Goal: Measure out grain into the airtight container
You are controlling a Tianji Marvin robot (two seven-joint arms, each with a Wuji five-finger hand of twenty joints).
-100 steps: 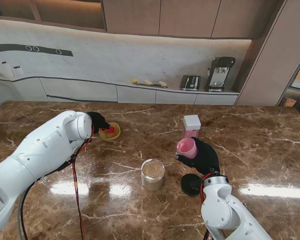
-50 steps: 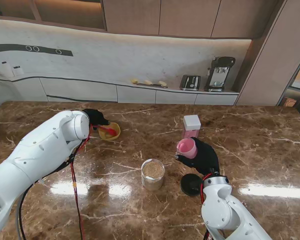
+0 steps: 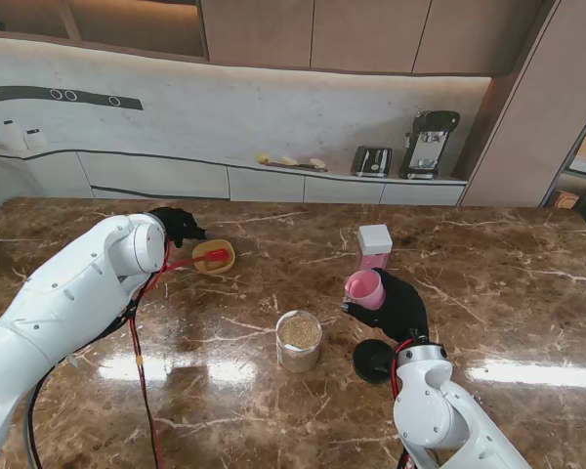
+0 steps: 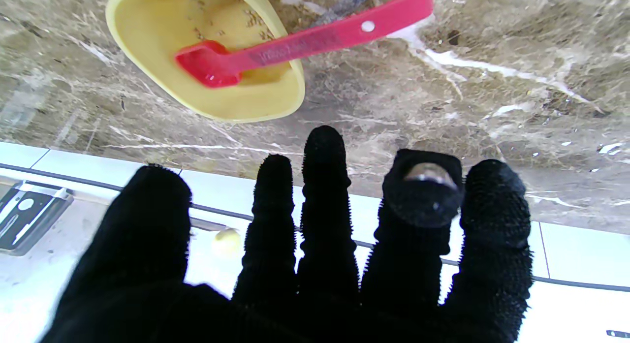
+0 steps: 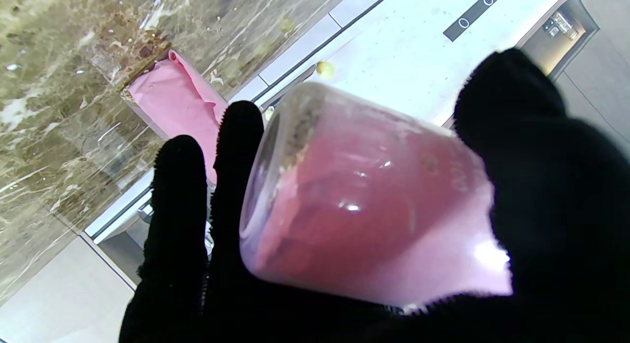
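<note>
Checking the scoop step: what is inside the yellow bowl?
The red scoop lies with its head in the yellow bowl, handle over the rim. A few grain specks show; the floor under the scoop head is hidden. The left hand is clear of both.

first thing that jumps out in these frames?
The right hand holding a pink cup tilted, just right of the open grain jar. At far left, a red scoop lies in the yellow bowl, with the left hand open beside it.

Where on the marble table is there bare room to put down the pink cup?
Bare marble table lies between the glass grain jar and the left arm. Crowded: right hand holding the pink cup, by the pink box and black lid.
</note>
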